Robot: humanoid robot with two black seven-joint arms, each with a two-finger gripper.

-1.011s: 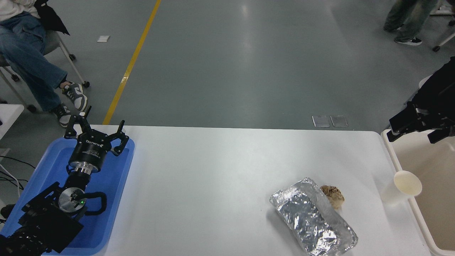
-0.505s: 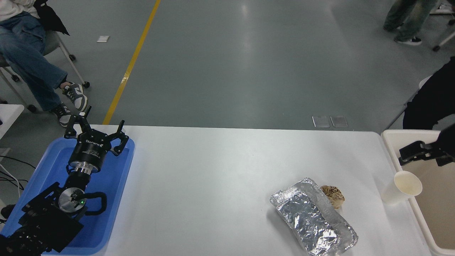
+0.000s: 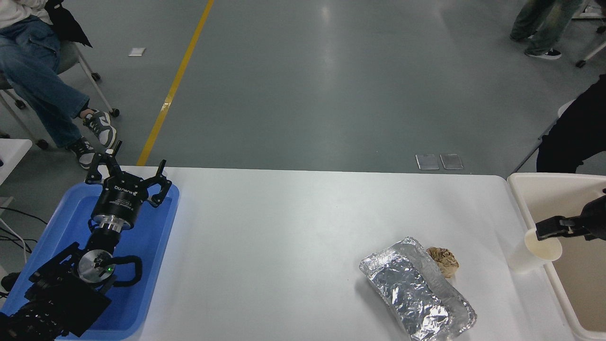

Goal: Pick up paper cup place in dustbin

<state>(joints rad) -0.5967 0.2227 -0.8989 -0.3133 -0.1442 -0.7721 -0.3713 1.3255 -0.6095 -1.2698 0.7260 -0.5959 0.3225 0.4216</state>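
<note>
- Reaching in from the right edge, my right gripper point(image 3: 551, 228) hangs over the far rim of the paper cup point(image 3: 532, 252); only one dark finger shows, so I cannot tell how wide I am spread or whether I touch the cup, and I have hold of nothing that I can see.
- The paper cup stands upright on the white table point(image 3: 293, 237), hard against the near wall of the dustbin point(image 3: 525, 208), which sits just beyond the table's right end.
- Risks, as I judge them: a finger landing on the rolled rim could tip the light cup over, or squeeze it out of shape; the dustbin wall beside the cup leaves little room for my outer finger.
- Left of the cup lie a crumpled brown paper ball point(image 3: 443, 260) and a foil packet point(image 3: 416, 291), touching each other.
- My left gripper point(image 3: 127, 182) rests spread open, well left of the cup, over the blue tray point(image 3: 156, 265).
- Beyond the table: grey floor, a yellow line point(image 3: 176, 83), a seated person point(image 3: 33, 76).
</note>
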